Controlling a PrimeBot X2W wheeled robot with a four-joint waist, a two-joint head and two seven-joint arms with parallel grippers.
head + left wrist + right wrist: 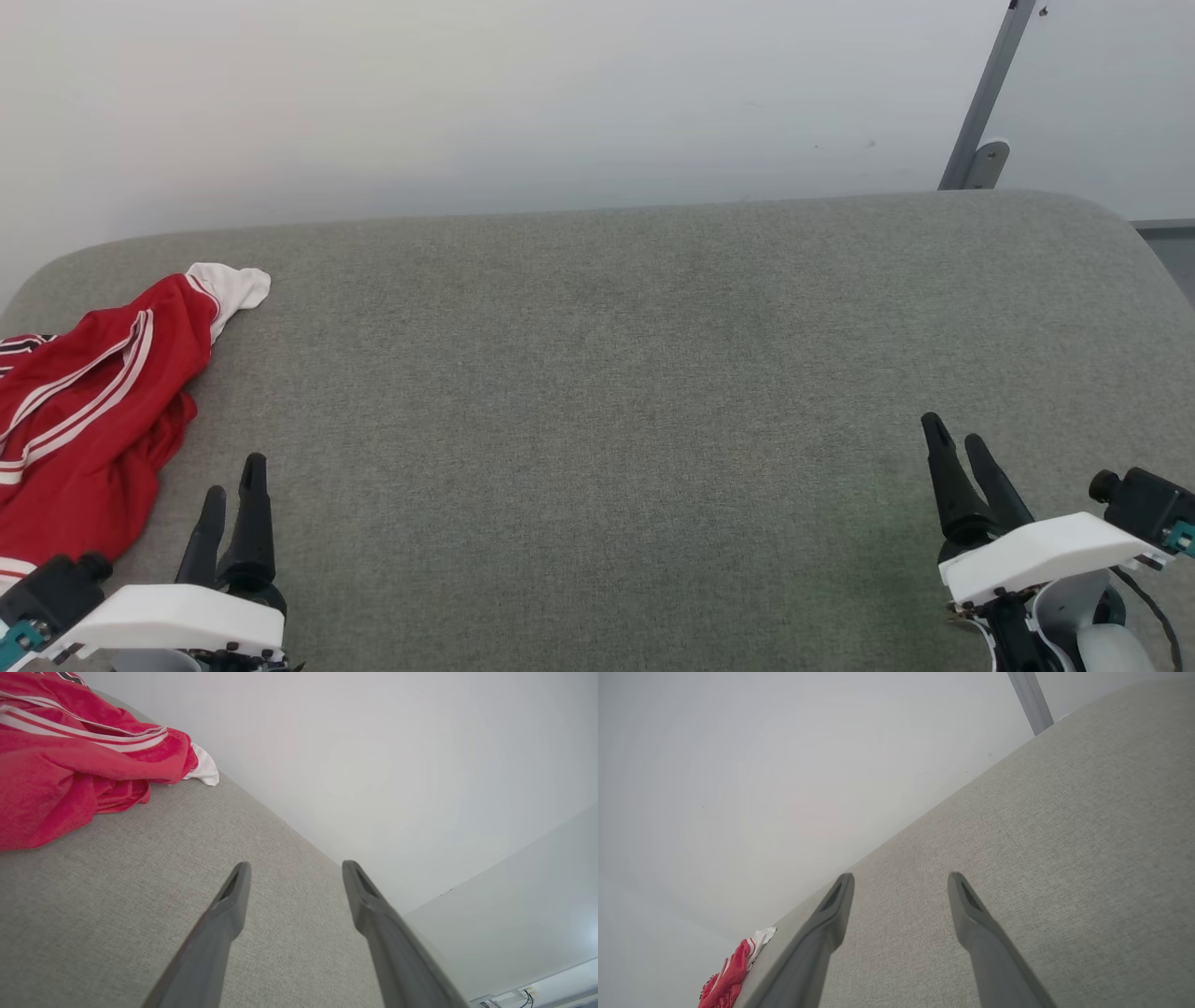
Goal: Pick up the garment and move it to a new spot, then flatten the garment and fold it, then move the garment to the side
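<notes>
Left fingers (254, 513) and right fingers (948, 476) stand apart; red garment (93, 411) lies crumpled (white sleeve end, striped trim).

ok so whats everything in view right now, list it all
garment: one, red with white stripes and a white sleeve end, crumpled at the surface's far left
padded surface: one, grey fabric, across the foreground
wall: one, pale grey-white, behind the surface
metal post: one, grey, upper right behind the surface, bracket at its foot
left fingers: two, dark, lower left, apart, beside the garment, holding nothing
right fingers: two, dark, lower right, apart, over bare surface, holding nothing
</notes>
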